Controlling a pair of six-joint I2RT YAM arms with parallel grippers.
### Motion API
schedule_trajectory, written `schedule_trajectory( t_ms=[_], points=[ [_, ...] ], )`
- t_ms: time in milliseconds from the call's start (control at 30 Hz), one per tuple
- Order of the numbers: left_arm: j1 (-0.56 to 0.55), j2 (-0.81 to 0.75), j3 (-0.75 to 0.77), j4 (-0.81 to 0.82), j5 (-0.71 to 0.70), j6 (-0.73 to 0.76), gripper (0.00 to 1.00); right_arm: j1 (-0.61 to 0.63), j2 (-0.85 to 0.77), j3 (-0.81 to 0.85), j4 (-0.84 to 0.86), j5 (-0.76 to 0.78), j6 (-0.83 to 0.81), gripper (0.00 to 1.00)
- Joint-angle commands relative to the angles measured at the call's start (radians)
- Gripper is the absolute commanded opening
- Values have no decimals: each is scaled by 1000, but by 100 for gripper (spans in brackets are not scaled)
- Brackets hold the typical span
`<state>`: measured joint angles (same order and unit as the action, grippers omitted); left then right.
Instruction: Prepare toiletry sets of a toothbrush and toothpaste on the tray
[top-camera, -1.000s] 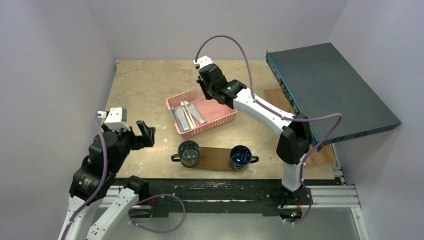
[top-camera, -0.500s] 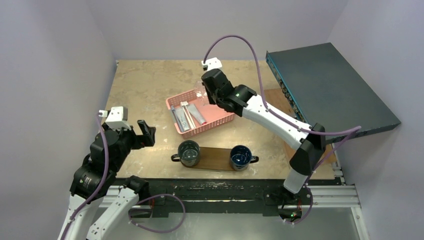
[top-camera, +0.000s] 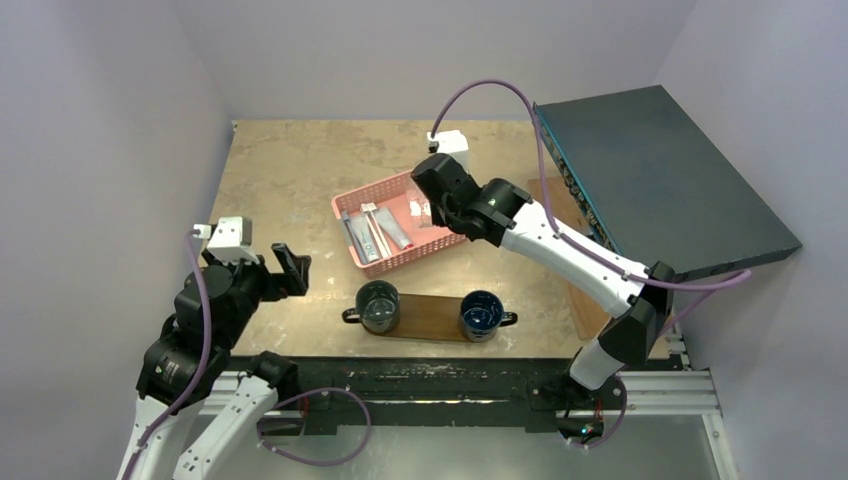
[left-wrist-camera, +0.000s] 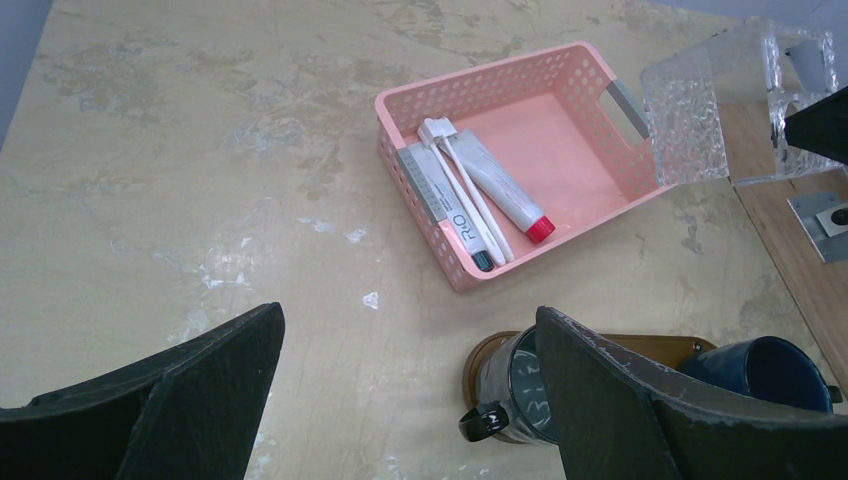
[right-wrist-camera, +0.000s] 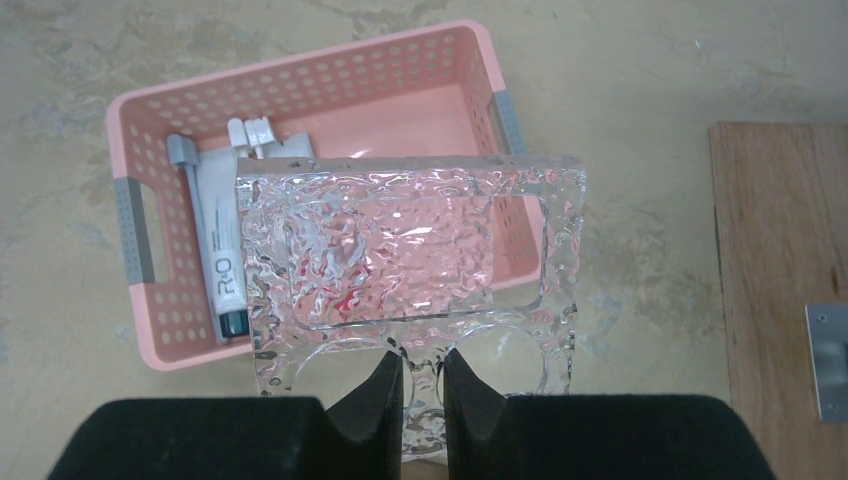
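Right fingers (right-wrist-camera: 380, 405), almost together, clamp the lower edge of a clear dimpled holder (right-wrist-camera: 400, 250) above the pink basket (right-wrist-camera: 300, 85). Left fingers (left-wrist-camera: 200, 390) are wide apart and empty over the tabletop (left-wrist-camera: 200, 150). The basket holds the toothbrushes (left-wrist-camera: 468, 205) and the tubes (left-wrist-camera: 510, 195), one lettered "RO". The dark tray (top-camera: 430, 315) bears two mugs (top-camera: 378, 305).

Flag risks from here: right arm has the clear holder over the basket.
1. Right gripper pinches the clear holder by one edge; it may twist or drop onto the basket.
2. The tray carries two mugs; a fair bare space lies between, but setting anything there risks a knock.
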<state>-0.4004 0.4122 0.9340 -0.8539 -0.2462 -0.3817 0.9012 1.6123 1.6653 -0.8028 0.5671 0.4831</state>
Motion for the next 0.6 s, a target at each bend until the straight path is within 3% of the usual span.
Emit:
schedule_trajectory(
  t_ms=[0, 400, 567],
  points=[
    [5, 0, 3, 30, 35, 7, 95, 41, -39, 24, -141, 111, 142, 0],
    [5, 8, 11, 12, 45, 1, 95, 148, 8, 71, -404, 182, 510, 0],
    [5, -3, 11, 11, 44, 1, 95, 165, -3, 44, -388, 135, 555, 0]
  ],
)
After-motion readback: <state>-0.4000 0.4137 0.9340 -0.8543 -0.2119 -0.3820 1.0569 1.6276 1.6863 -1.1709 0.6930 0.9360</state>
